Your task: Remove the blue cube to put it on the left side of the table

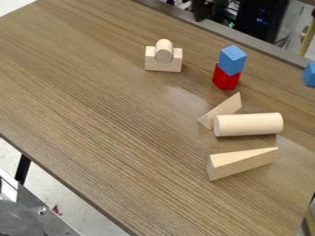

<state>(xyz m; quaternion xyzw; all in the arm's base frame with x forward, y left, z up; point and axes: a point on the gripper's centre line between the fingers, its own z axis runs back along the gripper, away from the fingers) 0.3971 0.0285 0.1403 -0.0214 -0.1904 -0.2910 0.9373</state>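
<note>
A blue cube (232, 60) rests on top of a red block (225, 78) in the upper right part of the wooden table (92, 92). The cube is turned at a slight angle, and its top face and sides show. A second blue block (310, 75) is cut off by the view's right edge.
Left of the stack is a notched wooden block (164, 66) with a small cylinder (164, 50) in its notch. Below the stack lie a thin wooden triangle (223, 110), a large wooden cylinder (249, 124) and a wooden wedge (240, 162). Dark equipment (261, 20) stands beyond the back edge.
</note>
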